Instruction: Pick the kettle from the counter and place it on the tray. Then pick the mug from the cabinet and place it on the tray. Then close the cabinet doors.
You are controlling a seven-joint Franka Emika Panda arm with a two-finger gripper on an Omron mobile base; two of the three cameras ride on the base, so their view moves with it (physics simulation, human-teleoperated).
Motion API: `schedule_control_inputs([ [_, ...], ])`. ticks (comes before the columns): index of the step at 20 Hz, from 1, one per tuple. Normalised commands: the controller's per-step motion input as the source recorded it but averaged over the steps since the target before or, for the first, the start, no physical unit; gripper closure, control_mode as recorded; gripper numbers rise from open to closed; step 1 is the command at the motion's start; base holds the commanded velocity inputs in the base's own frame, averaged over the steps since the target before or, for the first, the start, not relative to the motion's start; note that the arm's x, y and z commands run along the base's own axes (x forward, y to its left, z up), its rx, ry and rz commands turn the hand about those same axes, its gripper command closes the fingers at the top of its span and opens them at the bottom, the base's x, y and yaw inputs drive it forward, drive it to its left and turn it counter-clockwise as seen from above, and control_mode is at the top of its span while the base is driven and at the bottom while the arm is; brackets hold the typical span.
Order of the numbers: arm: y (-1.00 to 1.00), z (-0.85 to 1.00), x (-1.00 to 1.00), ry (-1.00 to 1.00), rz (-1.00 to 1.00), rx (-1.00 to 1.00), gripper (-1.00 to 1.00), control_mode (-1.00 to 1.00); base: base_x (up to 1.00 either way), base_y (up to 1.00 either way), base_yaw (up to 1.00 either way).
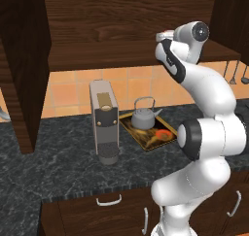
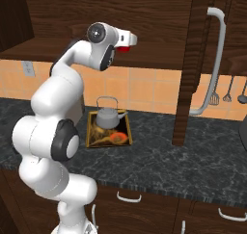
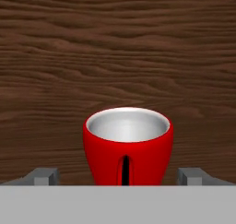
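Overhead, tool (image 3: pixel 120 176) spread wide around mug (image 3: pixel 127 144) on cabinet (image 1: pixel 126 53) shelf; kettle (image 1: pixel 144 117) on tray (image 1: pixel 163 137).

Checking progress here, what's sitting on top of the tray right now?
The kettle stands on the tray, covering its far part. The near part shows an orange-red picture. The mug isn't there; it sits in the cabinet.

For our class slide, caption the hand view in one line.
Open claw straddles a small bright red mug with white inside, before the dark brown wood-grain cabinet.
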Motion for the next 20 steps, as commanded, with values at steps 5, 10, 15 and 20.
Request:
schedule_control_inputs([
  [5,-0.04,0.0,0.04,0.0,0.0,0.0,1.0,-1.0,0.0,0.0,0.0],
  [10,-0.02,0.0,0.0,0.0,0.0,0.0,1.0,-1.0,0.0,0.0,0.0],
  [15,0.0,0.0,0.0,0.0,0.0,0.0,1.0,-1.0,0.0,0.0,0.0],
  [20,0.0,0.0,0.0,0.0,0.0,0.0,1.0,-1.0,0.0,0.0,0.0],
])
